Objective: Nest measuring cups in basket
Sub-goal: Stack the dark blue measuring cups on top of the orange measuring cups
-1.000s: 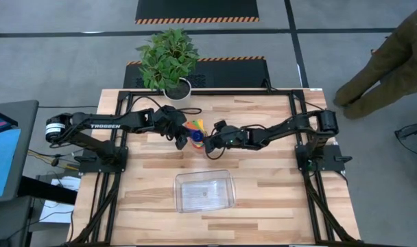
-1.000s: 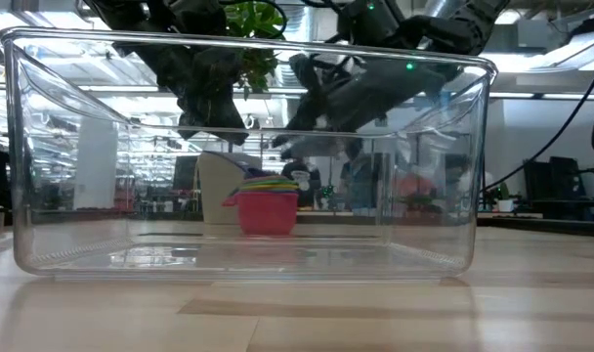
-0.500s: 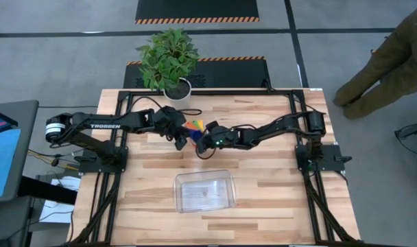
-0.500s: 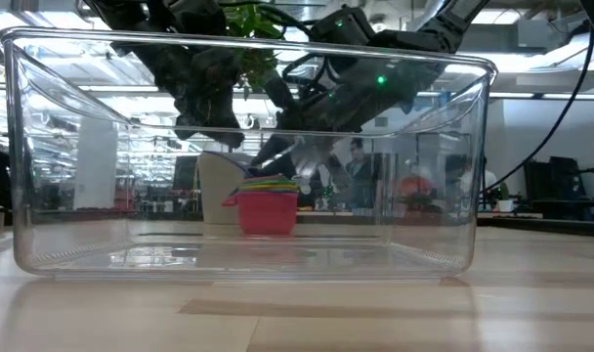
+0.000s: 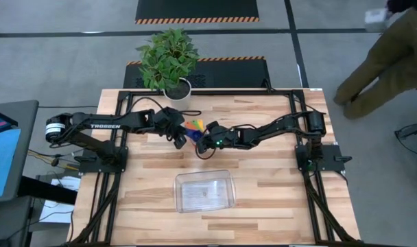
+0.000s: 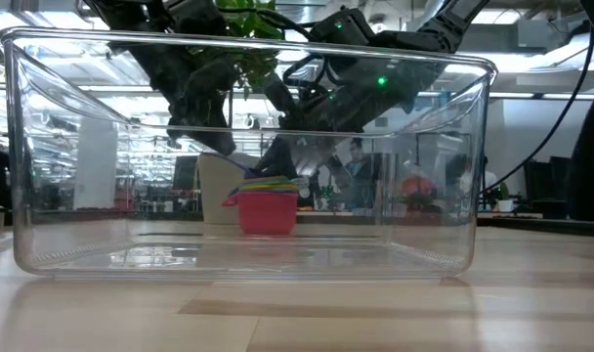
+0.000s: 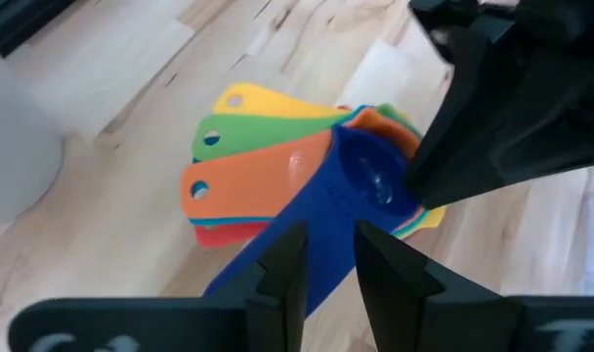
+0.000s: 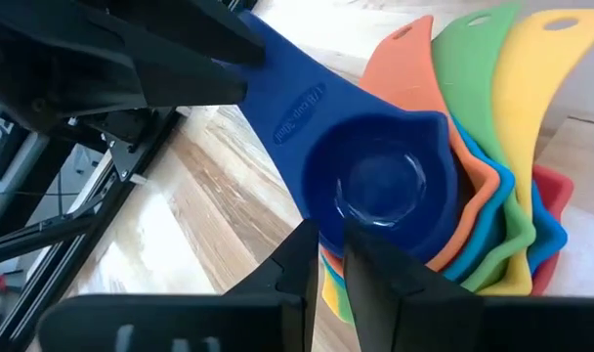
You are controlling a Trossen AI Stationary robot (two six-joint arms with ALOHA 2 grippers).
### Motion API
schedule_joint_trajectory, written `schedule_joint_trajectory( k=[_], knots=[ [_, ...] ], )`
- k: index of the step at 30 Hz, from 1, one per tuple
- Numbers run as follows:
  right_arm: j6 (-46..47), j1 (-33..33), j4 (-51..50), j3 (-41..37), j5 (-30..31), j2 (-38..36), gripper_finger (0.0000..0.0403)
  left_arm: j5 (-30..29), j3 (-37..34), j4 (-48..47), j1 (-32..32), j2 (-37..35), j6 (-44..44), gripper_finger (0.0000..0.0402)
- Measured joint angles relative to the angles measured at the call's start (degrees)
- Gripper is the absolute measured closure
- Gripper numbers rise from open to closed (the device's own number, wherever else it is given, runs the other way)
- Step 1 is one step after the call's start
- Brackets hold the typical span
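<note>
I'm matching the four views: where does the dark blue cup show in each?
High view: dark blue cup, mid-table between the grippers.
Low view: hidden; only the red-based stack shows, behind the basket.
Left wrist view: centre, handle between the left gripper fingers.
Right wrist view: centre.
Shared landmark: the stack.

Grey floor (image 5: 71,62) with dark seams. Black mats, striped edges (image 5: 197,9). Potted plant (image 5: 169,57) at wooden table's (image 5: 263,192) far edge. Person (image 5: 387,55) standing right. Bright ceiling lights (image 6: 531,59) behind.
</note>
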Motion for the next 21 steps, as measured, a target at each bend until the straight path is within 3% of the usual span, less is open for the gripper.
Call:
schedule_joint_trajectory(
  k=[21],
  knots=[
    [-0.37, 0.11, 0.21, 0.0, 1.11, -0.1, 0.033, -2.55, -0.21, -1.34, 0.04, 2.06, -0.01, 0.0325]
  ],
)
